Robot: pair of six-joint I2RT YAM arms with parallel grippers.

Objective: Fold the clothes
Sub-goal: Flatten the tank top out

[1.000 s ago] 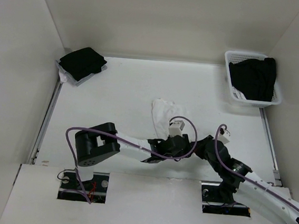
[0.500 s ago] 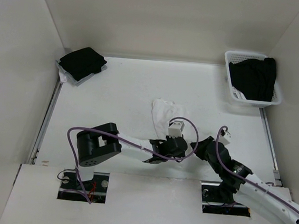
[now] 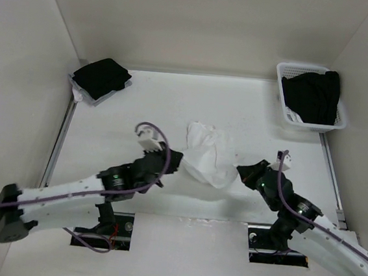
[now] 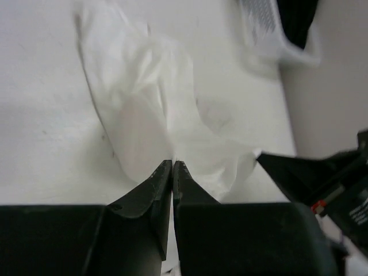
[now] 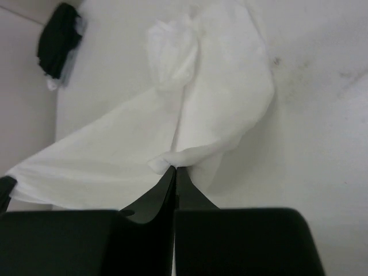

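A: How does the left arm [image 3: 67,195] lie?

B: It stretches low from the lower left of the frame toward the centre. The left end effector [image 3: 172,162] points right, its jaws pressed together on an edge of the white garment [image 3: 209,157].

A: And the right arm [image 3: 322,231]?

B: It comes up from the lower right corner. The right end effector [image 3: 238,174] points left, its jaws closed too, pinching the garment's other edge. The two end effectors face each other, apart.
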